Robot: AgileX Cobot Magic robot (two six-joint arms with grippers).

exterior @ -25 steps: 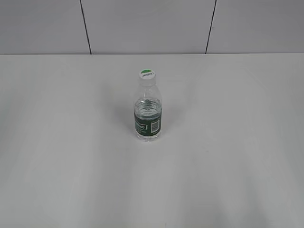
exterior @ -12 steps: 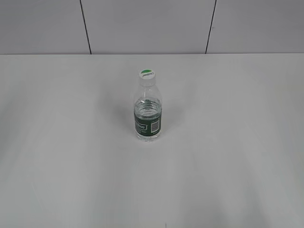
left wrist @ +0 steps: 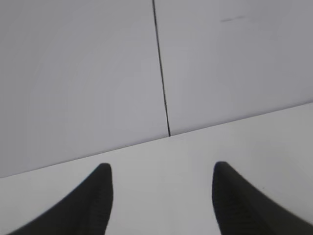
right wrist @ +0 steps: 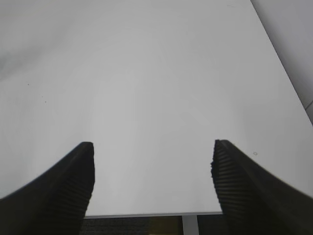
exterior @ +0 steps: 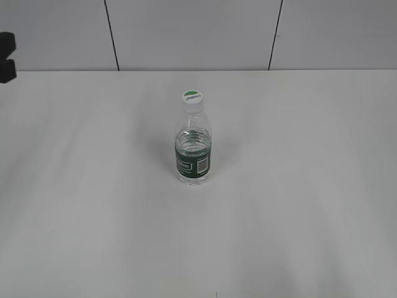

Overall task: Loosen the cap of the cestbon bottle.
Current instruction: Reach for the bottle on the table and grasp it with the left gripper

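The cestbon bottle (exterior: 193, 155) stands upright in the middle of the white table (exterior: 298, 186); it is clear, with a dark green label band. Its white cap (exterior: 192, 97), with a green half on top, sits on the neck. At the far left edge of the exterior view a black part of my left gripper (exterior: 5, 57) shows, well away from the bottle. In the left wrist view my left gripper (left wrist: 161, 169) is open over bare table, facing the wall. My right gripper (right wrist: 152, 147) is open with nothing between its fingers. Neither wrist view shows the bottle.
A grey panelled wall (exterior: 186, 31) with dark seams runs behind the table. In the right wrist view the table's edge (right wrist: 146, 214) lies just under the fingers, with dark floor below it.
A black part of the left gripper has come into the exterior view at the far left edge. The bottle and cap have not moved.
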